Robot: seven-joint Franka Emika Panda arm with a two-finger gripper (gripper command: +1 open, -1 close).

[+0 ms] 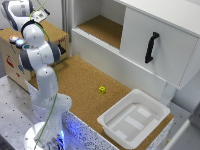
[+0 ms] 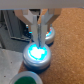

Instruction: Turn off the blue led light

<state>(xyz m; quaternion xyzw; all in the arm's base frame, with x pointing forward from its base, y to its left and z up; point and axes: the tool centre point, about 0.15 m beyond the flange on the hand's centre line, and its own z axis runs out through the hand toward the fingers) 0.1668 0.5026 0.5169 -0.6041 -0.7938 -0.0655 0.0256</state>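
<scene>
In the wrist view the blue led light [image 2: 37,52] is a round dome on a pale base, and it glows bright cyan. My gripper [image 2: 39,40] hangs right over the dome with its fingertips drawn close together, at or just above the surface; nothing is held. In the exterior view the blue led light [image 1: 20,43] sits on top of a cardboard box [image 1: 9,57] at the exterior view's left. The arm's upper links cover most of the gripper there.
A second glowing round light [image 2: 49,35] stands just behind the lit dome, and a green round one [image 2: 25,79] is beside it. A yellow cube [image 1: 102,89] lies on the cork surface. There is also a white tray [image 1: 111,121] and a white cabinet with a black handle [image 1: 151,47].
</scene>
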